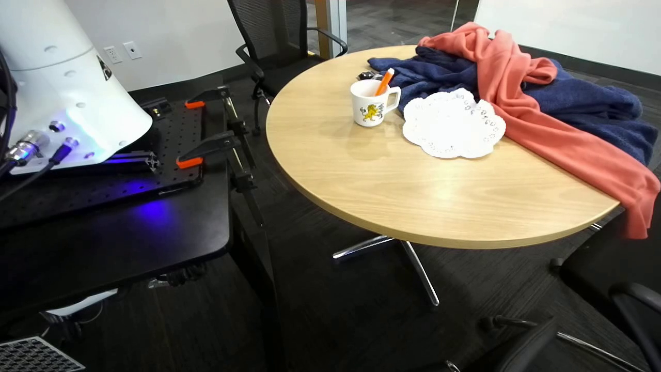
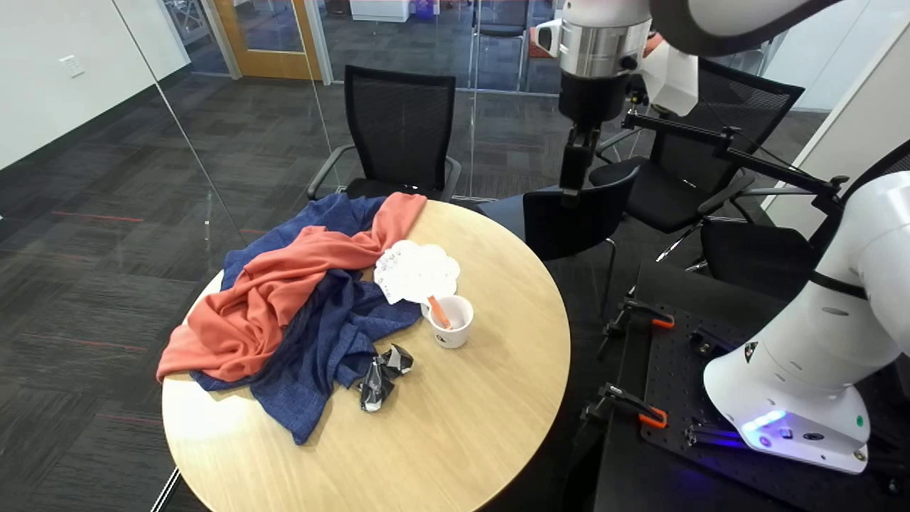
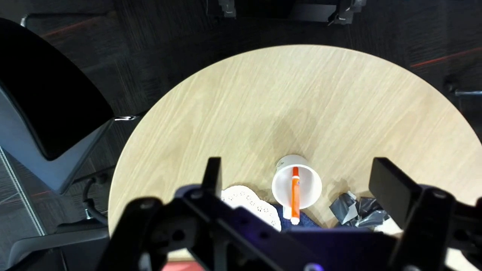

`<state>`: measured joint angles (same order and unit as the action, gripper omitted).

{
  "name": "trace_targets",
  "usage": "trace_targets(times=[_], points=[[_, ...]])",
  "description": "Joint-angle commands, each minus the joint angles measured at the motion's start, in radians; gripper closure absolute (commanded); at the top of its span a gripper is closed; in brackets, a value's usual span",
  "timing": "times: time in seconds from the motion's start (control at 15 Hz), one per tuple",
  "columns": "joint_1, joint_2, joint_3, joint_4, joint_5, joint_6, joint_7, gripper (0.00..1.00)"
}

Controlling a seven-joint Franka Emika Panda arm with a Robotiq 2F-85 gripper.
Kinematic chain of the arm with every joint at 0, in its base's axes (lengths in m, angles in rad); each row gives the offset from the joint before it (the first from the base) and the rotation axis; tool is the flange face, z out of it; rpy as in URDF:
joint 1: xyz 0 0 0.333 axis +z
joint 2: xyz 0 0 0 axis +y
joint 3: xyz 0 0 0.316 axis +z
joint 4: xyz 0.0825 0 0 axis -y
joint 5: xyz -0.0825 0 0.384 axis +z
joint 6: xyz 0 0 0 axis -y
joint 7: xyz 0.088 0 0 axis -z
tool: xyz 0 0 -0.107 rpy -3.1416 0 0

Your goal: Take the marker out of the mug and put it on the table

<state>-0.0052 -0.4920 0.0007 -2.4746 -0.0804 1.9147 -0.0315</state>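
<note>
Watching through the wrist view, I have the jaws spread wide, well apart from the mug (image 3: 309, 188). The marker (image 3: 295, 195) leans inside it, one end poking out. In both exterior views the mug stands upright on the desk (image 1: 439, 201), just beside a doily (image 1: 450, 126) and near black wrap (image 2: 375, 384); a coral cloth (image 1: 570, 150) lies across a blue cloth (image 1: 594, 106).

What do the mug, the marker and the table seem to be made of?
The mug looks like glazed ceramic: smooth white wall, printed yellow figure. The marker is probably plastic: smooth, bright orange barrel. The table has a wood or wood-look laminate top, showing fine grain and soft glare; its shiny legs suggest polished metal.
</note>
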Motion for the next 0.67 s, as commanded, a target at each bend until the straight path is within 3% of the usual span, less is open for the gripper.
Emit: trace_targets(times=[0.0,0.6], points=[[0.020,0.085,0.011,-0.018,0.037,0.104,0.024,0.00],[0.062,0.298,0.064,-0.048,0.085,0.388,0.095,0.00]])
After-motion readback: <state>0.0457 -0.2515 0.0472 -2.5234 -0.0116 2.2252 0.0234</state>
